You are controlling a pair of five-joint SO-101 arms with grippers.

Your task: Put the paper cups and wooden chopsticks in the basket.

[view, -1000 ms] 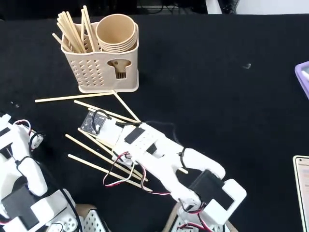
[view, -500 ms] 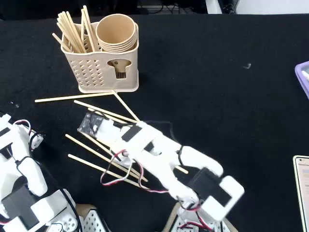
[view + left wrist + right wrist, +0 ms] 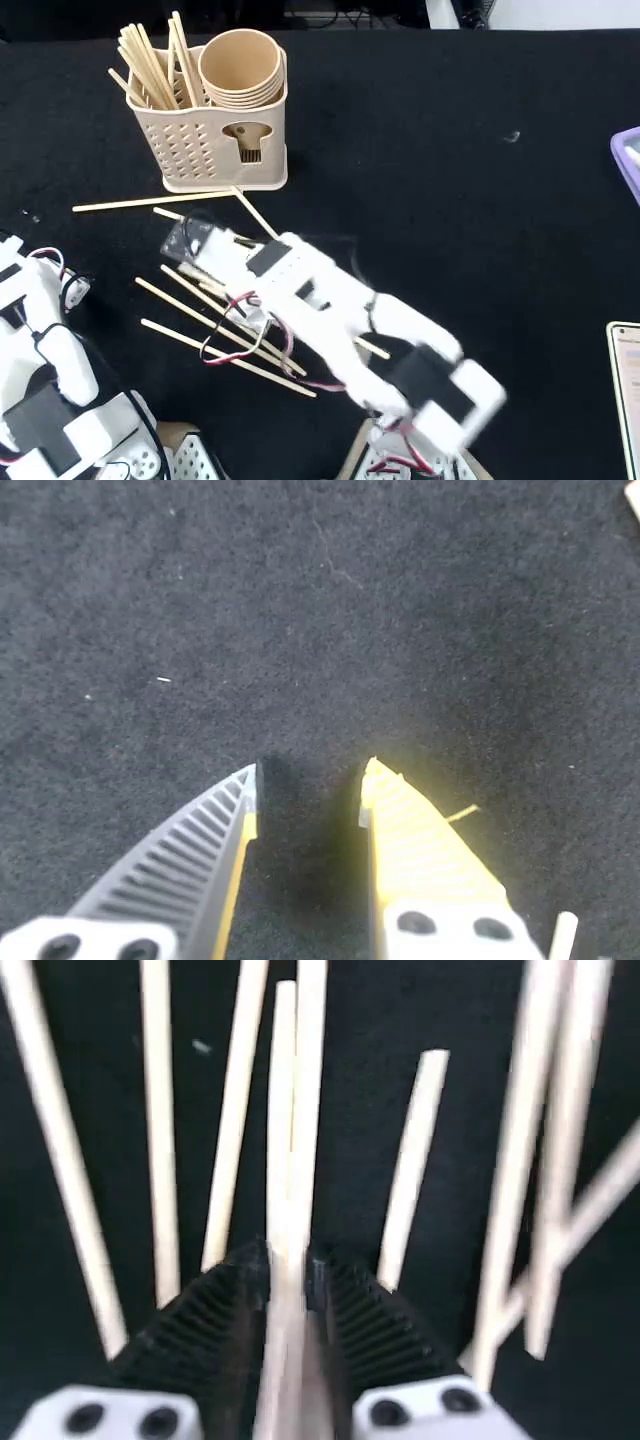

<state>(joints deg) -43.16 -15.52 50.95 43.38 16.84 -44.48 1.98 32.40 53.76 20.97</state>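
Currently right gripper [image 3: 288, 1257] jaws clamp two chopsticks [image 3: 285, 1110]; left gripper [image 3: 310, 770] jaws narrowly parted above the black surface [image 3: 300, 600].

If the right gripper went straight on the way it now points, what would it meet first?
Probably the table or the chopsticks lying right beneath it; how high the right gripper is, I cannot tell.

We are scanning every view and finding nothing we can read: no letters, numbers or signs. The basket [image 3: 195, 150] is showing us only plain holes and a cut-out, and the pale flat thing [image 3: 627, 390] at the table's edge is too small to make out.
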